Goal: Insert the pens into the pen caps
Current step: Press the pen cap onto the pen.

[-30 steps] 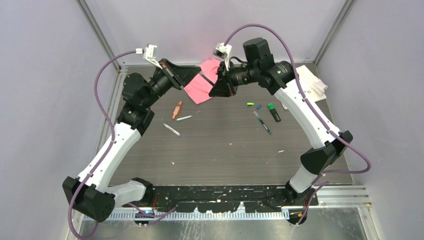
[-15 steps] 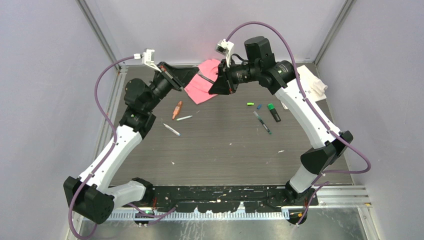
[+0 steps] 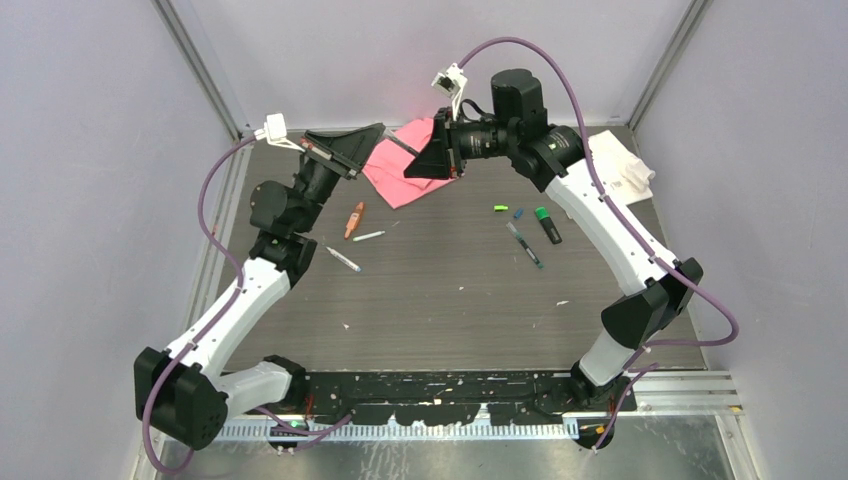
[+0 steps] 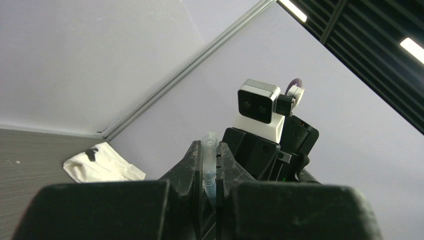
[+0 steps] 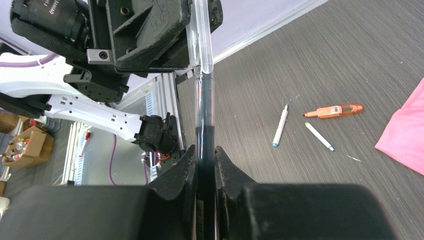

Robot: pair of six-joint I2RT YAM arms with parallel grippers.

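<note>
1. One dark pen [image 5: 204, 115] and one clear cap [image 5: 202, 40] meet tip to mouth in the air, above the far part of the table [image 3: 450, 300]. I cannot tell if the tip is already inside.
2. The right gripper [image 5: 204, 150] has its jaws closed narrow on the pen, and the left gripper [image 4: 209, 150] has its jaws closed narrow on the cap.
3. Compared with a second ago, both arms are higher and the left gripper is tilted more upward, so the two pieces now look lined up.
4. I judge that the pushing together can begin. A small slant could make the pen slide past the cap.
5. An orange pen [image 3: 354, 219], a green cap [image 3: 500, 208] and a blue cap [image 3: 518, 213] wait on the table.
</note>
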